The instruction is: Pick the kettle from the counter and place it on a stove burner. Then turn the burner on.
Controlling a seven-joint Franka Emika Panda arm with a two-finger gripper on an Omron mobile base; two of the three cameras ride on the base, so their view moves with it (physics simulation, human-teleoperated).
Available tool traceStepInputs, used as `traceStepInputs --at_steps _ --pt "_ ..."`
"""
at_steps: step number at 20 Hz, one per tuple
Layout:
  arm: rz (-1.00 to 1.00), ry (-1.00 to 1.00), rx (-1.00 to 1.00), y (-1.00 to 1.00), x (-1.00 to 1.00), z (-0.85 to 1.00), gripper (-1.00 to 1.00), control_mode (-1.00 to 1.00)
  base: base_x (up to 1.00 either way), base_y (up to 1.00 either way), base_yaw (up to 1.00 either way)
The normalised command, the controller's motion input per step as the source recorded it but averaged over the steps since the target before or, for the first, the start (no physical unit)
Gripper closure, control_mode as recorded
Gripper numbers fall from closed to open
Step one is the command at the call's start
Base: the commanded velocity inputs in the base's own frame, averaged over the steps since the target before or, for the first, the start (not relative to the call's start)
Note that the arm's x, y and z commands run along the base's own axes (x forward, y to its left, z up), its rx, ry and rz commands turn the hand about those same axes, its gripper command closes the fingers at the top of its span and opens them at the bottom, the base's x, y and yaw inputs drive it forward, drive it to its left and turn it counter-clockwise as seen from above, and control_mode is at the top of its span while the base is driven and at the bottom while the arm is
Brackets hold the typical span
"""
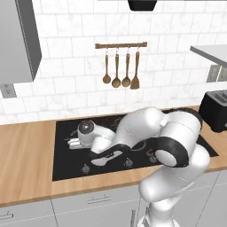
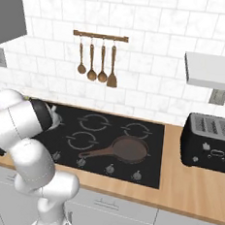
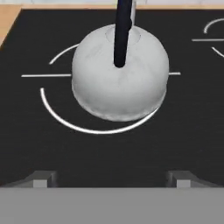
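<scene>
The silver-grey kettle point(image 3: 120, 78) stands upright on a burner ring of the black stove point(image 3: 109, 148), its black handle arching over the top. My gripper point(image 3: 111, 179) is open just in front of it, with its two fingertips spread wide and nothing between them, clear of the kettle. In the left base view the kettle point(image 1: 85, 127) sits on the stove's rear left burner, partly behind my arm's wrist. The wood-grain counter point(image 1: 26, 155) runs around the stove.
A dark brown frying pan point(image 2: 128, 150) lies on the front right burner. Burner knobs point(image 2: 110, 169) line the stove's front edge. A black toaster point(image 2: 211, 143) stands on the counter to the right. Wooden utensils point(image 2: 97, 64) hang on the wall.
</scene>
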Motion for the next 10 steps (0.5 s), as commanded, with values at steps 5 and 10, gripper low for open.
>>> traceStepInputs --at_steps 5,10 --pt "0.11 0.44 0.00 0.80 -0.46 0.55 -1.00 -1.00 0.00 0.00 0.00" --pt "0.04 0.46 -0.02 0.37 -0.01 -0.30 -1.00 -1.00 0.00 0.00 0.00"
